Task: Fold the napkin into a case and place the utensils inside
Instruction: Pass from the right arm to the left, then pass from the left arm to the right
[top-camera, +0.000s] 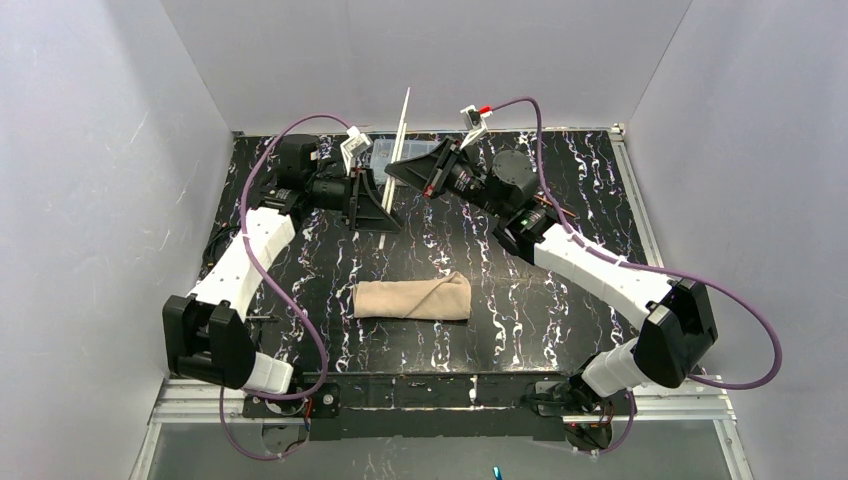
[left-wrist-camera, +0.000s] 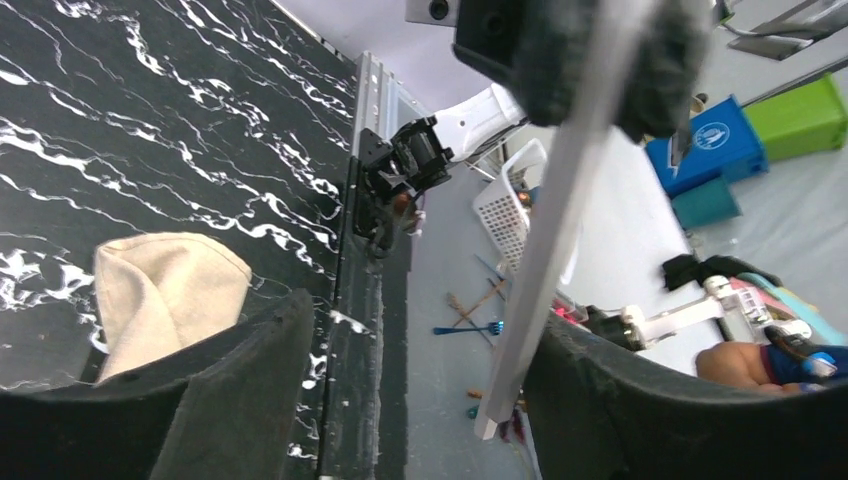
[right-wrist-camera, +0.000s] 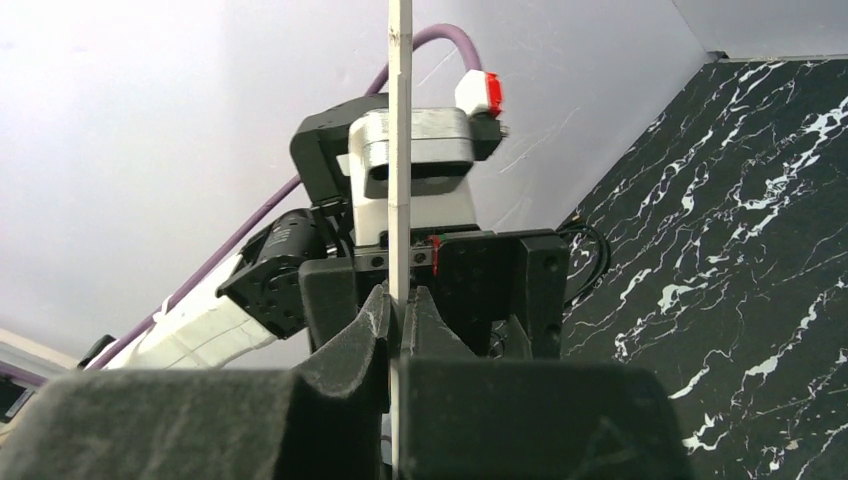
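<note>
Right gripper (right-wrist-camera: 400, 300) pinches the utensil (right-wrist-camera: 400, 120) at the far side; left gripper (left-wrist-camera: 420, 330) stands wide around it. Risk: if right releases before left clamps, the utensil drops far from the case (top-camera: 413, 298).

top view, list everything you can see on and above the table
napkin: one, beige-tan, folded into a narrow bundle, lying at the middle of the table
thin strip: one, white, long and slim, held tilted above the far part of the table between the two grippers
table: one, black with white marble veins, walled in by pale panels
cables: two, purple, one looping along each arm
left gripper: one, black, open, a finger on each side of the thin strip's lower part
right gripper: one, black, shut on the thin strip
</note>
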